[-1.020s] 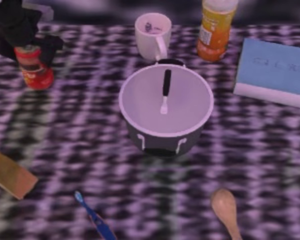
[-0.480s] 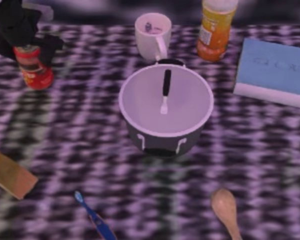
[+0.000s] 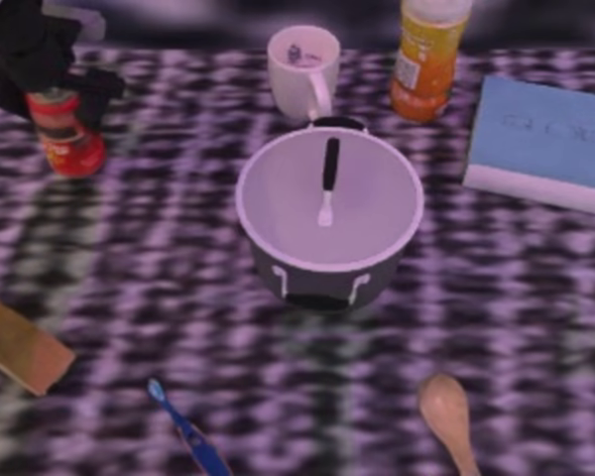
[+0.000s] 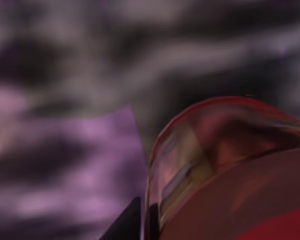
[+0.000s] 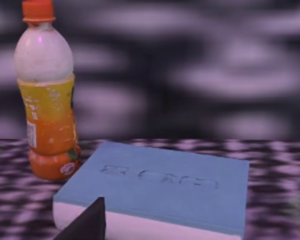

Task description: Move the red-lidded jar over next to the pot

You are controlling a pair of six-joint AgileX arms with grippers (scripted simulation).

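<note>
The red-lidded jar [image 3: 67, 139] stands at the table's far left, well apart from the pot [image 3: 329, 268], which sits at the centre. My left gripper [image 3: 52, 95] is shut on the jar, a dark finger on each side of its lid. In the left wrist view the jar [image 4: 225, 165] fills the lower right of the frame, with one finger [image 4: 127, 222] right against it. A black-handled lid [image 3: 328, 178] lies on the pot. My right gripper [image 5: 202, 217] is out of the top view; it is open, with nothing between its fingers, facing the blue book [image 5: 160, 185].
A white mug [image 3: 302, 61] stands just behind the pot, with an orange bottle [image 3: 428, 55] to its right. The blue book [image 3: 545, 139] lies at the right. A wooden block [image 3: 20, 347], a blue toothbrush [image 3: 188, 431] and a wooden spoon [image 3: 448, 412] lie along the front.
The jar and my left gripper have shifted very slightly up and to the left. Nothing else has moved.
</note>
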